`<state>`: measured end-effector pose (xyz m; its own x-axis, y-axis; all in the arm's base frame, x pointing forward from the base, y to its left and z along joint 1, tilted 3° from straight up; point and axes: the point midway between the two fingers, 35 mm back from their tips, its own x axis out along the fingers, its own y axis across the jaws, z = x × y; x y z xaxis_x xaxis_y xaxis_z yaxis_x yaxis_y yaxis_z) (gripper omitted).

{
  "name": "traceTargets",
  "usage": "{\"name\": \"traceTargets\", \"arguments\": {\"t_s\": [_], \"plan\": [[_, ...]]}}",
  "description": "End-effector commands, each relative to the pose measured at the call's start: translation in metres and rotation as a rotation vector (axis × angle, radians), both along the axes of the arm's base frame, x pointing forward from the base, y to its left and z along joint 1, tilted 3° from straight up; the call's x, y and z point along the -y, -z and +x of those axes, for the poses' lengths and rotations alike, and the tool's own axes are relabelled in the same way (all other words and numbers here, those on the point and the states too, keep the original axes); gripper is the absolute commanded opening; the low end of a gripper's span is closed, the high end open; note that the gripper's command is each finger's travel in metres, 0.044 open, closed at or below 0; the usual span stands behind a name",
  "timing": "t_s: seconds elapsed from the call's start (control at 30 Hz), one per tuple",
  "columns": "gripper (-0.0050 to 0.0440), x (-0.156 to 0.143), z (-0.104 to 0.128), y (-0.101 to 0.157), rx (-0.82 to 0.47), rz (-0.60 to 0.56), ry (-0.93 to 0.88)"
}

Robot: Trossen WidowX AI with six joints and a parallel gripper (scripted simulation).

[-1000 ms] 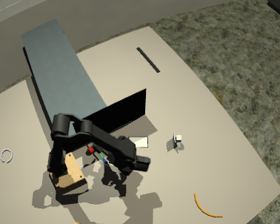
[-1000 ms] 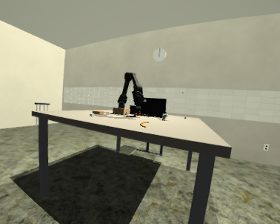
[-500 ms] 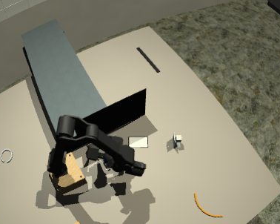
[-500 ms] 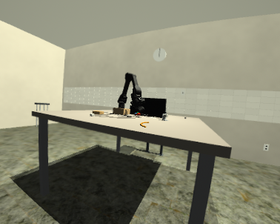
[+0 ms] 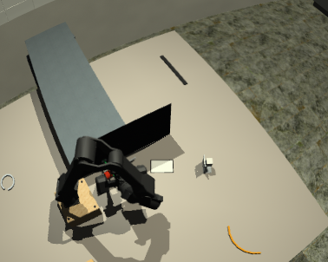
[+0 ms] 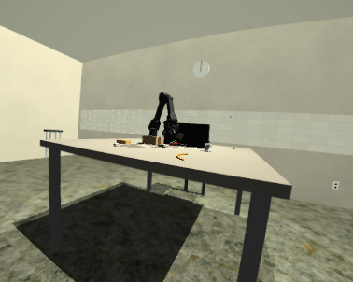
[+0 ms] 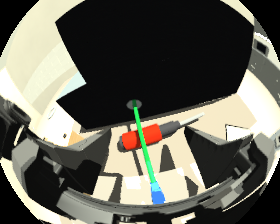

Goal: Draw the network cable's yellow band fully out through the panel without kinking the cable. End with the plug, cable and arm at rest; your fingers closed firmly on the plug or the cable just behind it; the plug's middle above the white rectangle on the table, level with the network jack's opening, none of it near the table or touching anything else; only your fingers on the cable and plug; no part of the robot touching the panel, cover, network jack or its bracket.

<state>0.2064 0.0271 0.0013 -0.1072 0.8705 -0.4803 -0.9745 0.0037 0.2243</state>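
The black panel stands on the table and fills the upper half of the wrist view. A green cable comes out of a small hole in it and ends in a blue plug. A red-handled screwdriver lies beneath the cable and also shows in the overhead view. No yellow band shows. My gripper is open and empty; it faces the panel with a finger on each side of the cable, apart from it. The white rectangle lies to the right. The network jack stands beyond it.
A long grey-blue cover lies behind the panel. My arm's wooden base is at the front left. An orange curved strip, a small ring and a black strip lie on the table.
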Motion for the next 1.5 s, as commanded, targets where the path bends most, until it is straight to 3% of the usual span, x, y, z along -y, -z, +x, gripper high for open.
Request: {"name": "traceTargets", "arguments": {"t_s": [0.0,0.37,0.6,0.77,0.87,0.97,1.2,1.27,1.3,1.47], "plan": [[0.0440,-0.010,-0.005,-0.001,0.124,0.097,-0.070],[0.0440,-0.014,-0.007,-0.002,0.202,0.140,-0.093],[0.0440,0.016,0.000,-0.029,0.226,0.118,-0.098],[0.0440,0.019,-0.001,-0.031,0.220,0.121,-0.097],[0.0440,0.018,-0.002,-0.032,0.152,0.089,-0.080],[0.0440,0.016,-0.004,-0.034,0.004,-0.001,-0.051],[0.0440,0.015,-0.005,-0.036,-0.180,-0.137,0.012],[0.0440,0.015,-0.005,-0.036,-0.180,-0.137,0.012],[0.0440,0.014,-0.005,-0.036,-0.253,-0.162,0.054],[0.0440,0.013,-0.006,-0.038,-0.375,-0.265,0.124]]}}
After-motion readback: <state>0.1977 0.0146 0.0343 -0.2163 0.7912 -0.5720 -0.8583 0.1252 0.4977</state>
